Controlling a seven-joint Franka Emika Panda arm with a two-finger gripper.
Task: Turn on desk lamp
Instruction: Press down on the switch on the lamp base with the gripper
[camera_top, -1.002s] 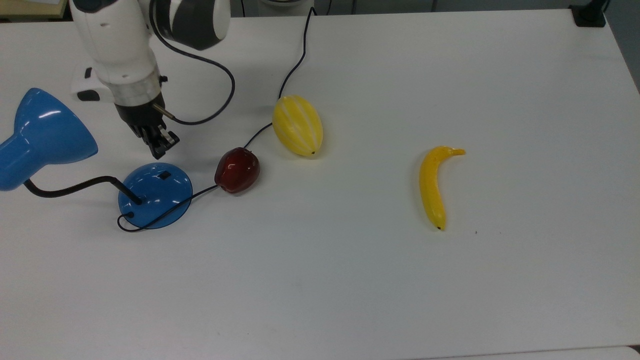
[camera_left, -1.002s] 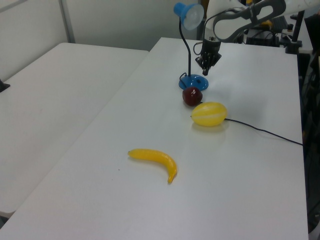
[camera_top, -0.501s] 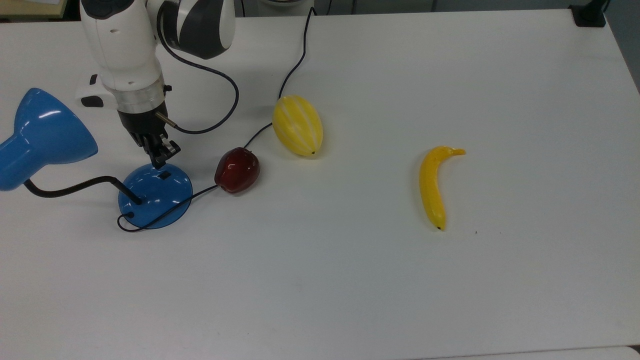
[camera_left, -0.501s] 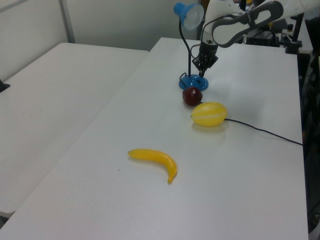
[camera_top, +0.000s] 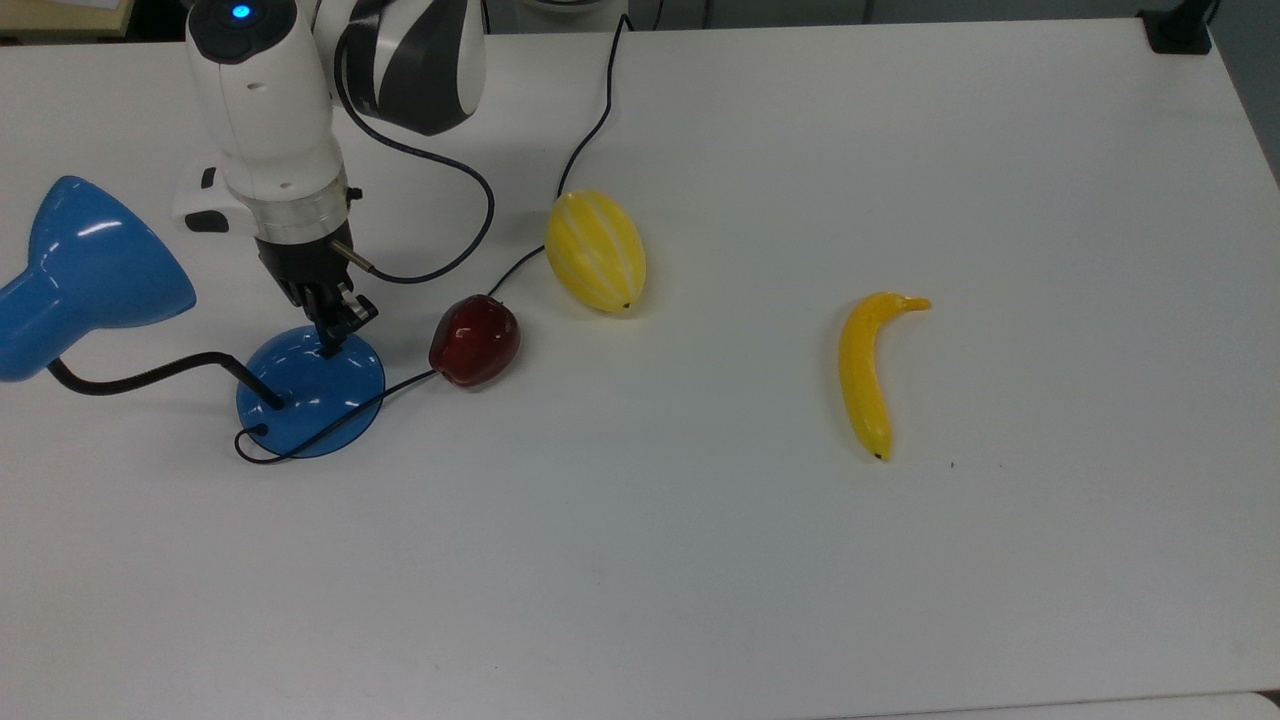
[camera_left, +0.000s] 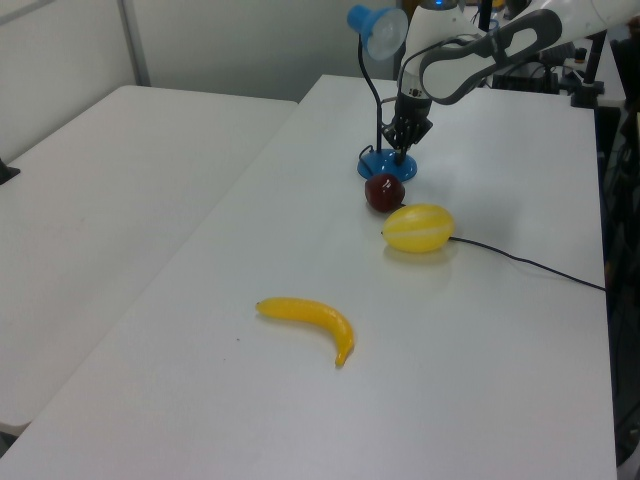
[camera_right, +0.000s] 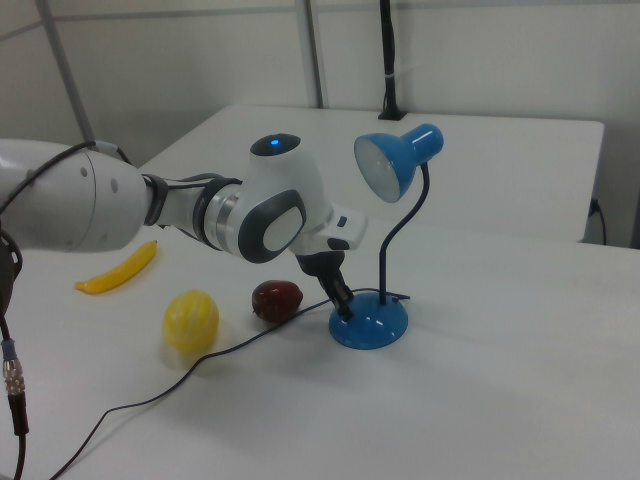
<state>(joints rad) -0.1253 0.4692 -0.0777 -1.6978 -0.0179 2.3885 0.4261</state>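
The desk lamp stands at the top view's left, with its glossy blue cone shade (camera_top: 85, 262) on a black bendy neck (camera_top: 150, 375) and a round blue base (camera_top: 300, 400). My gripper (camera_top: 334, 335) points down with its fingers shut together, and the tips rest on the far part of the base where the small black switch sits. The tips cover the switch. In the right view the gripper (camera_right: 344, 308) touches the near-left part of the base (camera_right: 375, 325), below the shade (camera_right: 392, 163). In the left view the gripper (camera_left: 401, 156) is right over the base (camera_left: 383, 165).
A dark red apple (camera_top: 475, 340) lies just right of the base on the lamp's thin black cord (camera_top: 590, 130). A yellow striped melon (camera_top: 595, 250) sits beyond it. A banana (camera_top: 866, 375) lies far to the top view's right. The arm's own black cable (camera_top: 455, 240) loops near the wrist.
My gripper has moved down and toward the top view's bottom, from beside the base's far edge onto the base at the switch. The lamp and fruit have not moved.
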